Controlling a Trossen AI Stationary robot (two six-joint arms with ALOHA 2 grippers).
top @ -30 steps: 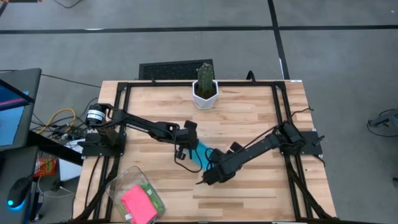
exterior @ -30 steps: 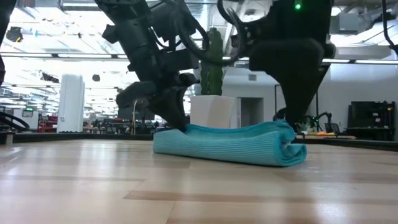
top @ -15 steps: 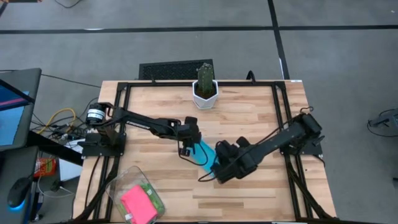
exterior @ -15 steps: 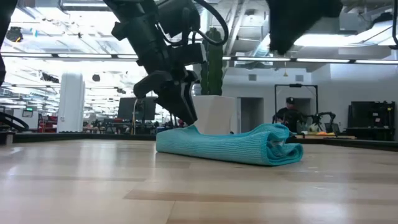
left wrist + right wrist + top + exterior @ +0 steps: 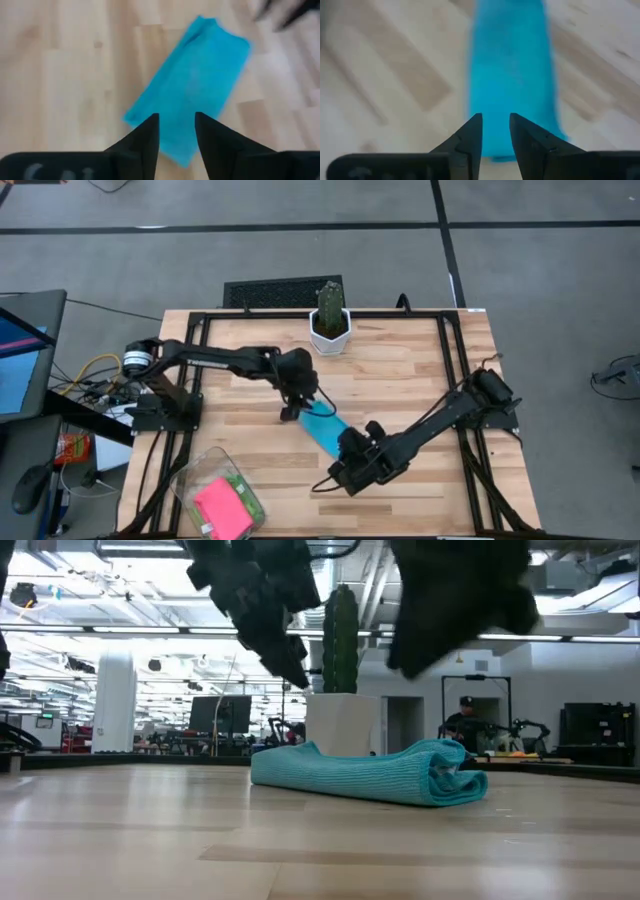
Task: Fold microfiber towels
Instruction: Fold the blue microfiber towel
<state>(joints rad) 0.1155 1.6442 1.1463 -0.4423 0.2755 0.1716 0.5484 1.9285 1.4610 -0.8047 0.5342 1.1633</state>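
Observation:
A sky blue towel lies folded into a narrow strip on the table's middle. In the low view it rests flat, with a rolled fold at its right end. My left gripper hangs above the strip's far left end, its fingers a little apart and empty. My right gripper hangs above the strip's near right end, its fingers also a little apart and empty. In the low view both grippers stand clear above the towel. A hot pink towel and a light green one lie in a clear bin.
A cactus in a white pot stands at the table's far edge, behind the towel. The clear plastic bin sits at the near left corner. Bare wood shows to the right of the towel and along the near edge.
Both grippers have come off the blue towel and risen. The right one rose first and drew back toward the near edge. The left one rose after it, almost straight up. The towel stays folded on the table, having settled slightly.

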